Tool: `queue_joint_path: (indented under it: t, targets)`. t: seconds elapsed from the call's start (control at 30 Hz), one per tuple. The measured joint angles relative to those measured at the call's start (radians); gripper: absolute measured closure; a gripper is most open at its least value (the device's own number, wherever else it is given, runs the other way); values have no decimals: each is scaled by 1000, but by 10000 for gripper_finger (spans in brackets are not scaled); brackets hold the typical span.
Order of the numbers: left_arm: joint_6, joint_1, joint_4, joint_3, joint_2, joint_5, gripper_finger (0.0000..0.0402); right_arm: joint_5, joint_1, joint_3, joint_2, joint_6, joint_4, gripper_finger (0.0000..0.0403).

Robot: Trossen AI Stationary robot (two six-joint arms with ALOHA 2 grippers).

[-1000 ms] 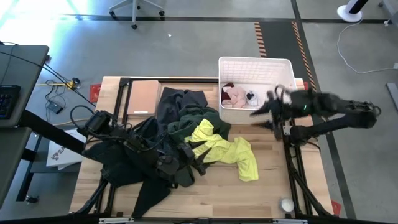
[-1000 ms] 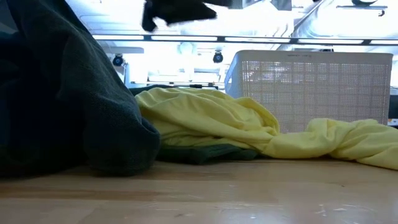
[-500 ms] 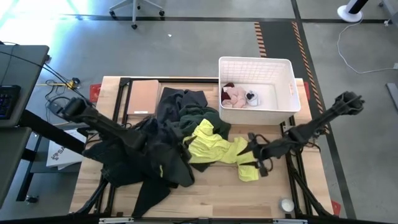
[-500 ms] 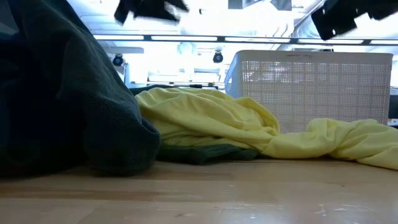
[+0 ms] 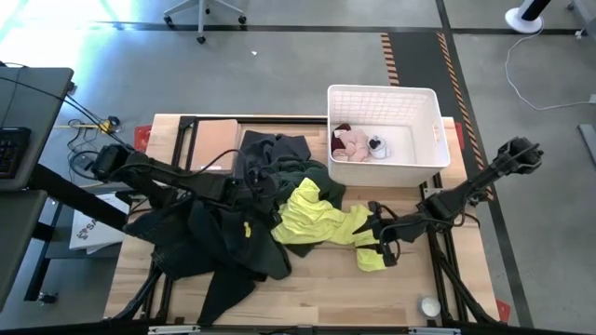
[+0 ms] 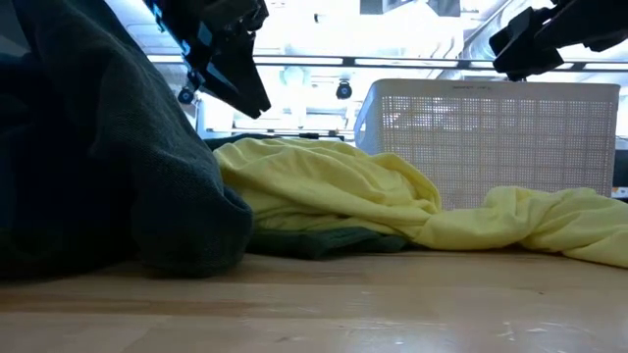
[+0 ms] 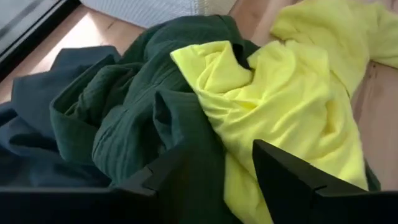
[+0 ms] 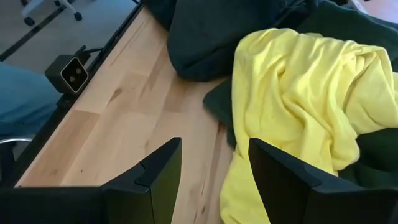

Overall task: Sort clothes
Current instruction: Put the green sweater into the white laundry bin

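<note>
Clothes everywhere here, all soft, light, floppy stuff that should bunch easily, so a raised fold or ridge looks the best place to pinch. At frame left of the high view, a black garment sprawls over the wooden surface. Just right of it, the left hand hovers over a dark green garment, fingers apart and holding nothing. Centre frame, the neon yellow garment drapes across the heap, its crumpled ridges inviting a grab. The right hand hangs open over its right-hand end. Upper right, the white lattice basket holds a pale pink garment. Beyond lies grey floor, an office chair base at the top.
</note>
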Motion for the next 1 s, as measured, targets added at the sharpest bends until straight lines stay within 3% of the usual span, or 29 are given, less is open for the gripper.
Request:
queue_joint_path:
  t: [0.23,0.43,0.57,0.7,0.8,0.93,1.0]
  targets:
    - [-7,57,-82,-8,0,11,169,0,0,0,0,23,1,218]
    - [-24,100,-28,-89,20,179,167,0,0,1,0,23,2,218]
    - [-51,108,35,-128,76,225,177,0,0,1,0,23,12,218]
    - [-16,109,135,-136,150,279,212,0,0,1,0,23,23,218]
    - [10,108,182,-132,194,312,269,0,0,1,0,23,27,218]
    - [10,108,108,-91,203,306,369,2,0,1,0,41,32,218]
    - [9,107,18,-49,182,252,376,17,0,1,0,47,37,218]
